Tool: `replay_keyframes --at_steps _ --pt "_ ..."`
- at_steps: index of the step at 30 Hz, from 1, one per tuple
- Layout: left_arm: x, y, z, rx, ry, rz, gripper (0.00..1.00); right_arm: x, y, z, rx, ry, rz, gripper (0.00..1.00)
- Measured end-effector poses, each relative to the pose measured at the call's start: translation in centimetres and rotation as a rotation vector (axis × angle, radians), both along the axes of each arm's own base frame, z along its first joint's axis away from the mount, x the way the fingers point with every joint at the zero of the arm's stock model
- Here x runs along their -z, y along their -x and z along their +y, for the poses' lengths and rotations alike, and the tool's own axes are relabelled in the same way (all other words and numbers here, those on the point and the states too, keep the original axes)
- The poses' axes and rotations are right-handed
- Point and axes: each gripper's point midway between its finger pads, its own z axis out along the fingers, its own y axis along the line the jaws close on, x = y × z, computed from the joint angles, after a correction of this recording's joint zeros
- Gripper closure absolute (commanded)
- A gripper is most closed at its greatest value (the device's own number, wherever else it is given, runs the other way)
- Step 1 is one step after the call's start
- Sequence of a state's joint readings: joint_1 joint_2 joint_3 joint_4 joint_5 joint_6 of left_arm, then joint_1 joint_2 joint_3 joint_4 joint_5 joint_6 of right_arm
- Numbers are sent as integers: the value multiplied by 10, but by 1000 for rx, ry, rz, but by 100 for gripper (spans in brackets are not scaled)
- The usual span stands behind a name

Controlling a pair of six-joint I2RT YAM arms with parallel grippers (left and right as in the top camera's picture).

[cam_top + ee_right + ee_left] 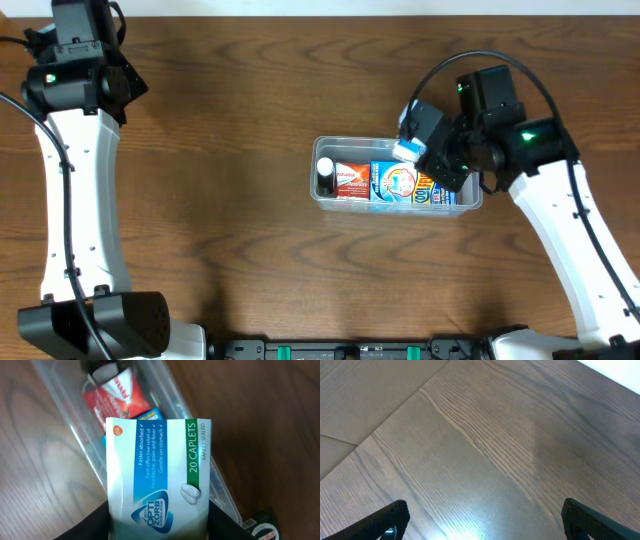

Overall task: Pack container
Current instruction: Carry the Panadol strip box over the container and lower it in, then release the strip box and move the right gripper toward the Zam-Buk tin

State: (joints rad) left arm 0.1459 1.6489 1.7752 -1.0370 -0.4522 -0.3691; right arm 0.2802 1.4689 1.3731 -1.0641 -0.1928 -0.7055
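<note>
The clear container (320, 195) sits right of the table's middle. It holds a small dark bottle with a white cap (326, 177), a red-and-white box (351, 180), a blue box (399, 182) and another blue-and-yellow box (436, 193). My right gripper (412, 147) is shut on a white, blue and green caplet box (160, 465) and holds it above the container's far rim (75, 415). My left gripper (482, 515) is open and empty, far off at the back left over bare wood.
The wooden table (220, 150) stretches around the container. The left arm (70, 120) runs along the left edge. The right arm's white link (565, 230) crosses the right side.
</note>
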Motion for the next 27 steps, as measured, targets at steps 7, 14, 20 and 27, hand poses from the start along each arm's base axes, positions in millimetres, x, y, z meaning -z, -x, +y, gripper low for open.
replay_keyframes --at_steps 7,14,20,27 --pt "0 0 0 0 0 0 2 39 9 0 -177 69 66 52" --pt "0 0 0 0 0 0 2 81 17 -6 -295 137 142 49" --pt "0 0 0 0 0 0 2 97 4 -16 -285 181 145 51" --pt "0 0 0 0 0 0 2 107 -16 -30 -213 186 125 50"
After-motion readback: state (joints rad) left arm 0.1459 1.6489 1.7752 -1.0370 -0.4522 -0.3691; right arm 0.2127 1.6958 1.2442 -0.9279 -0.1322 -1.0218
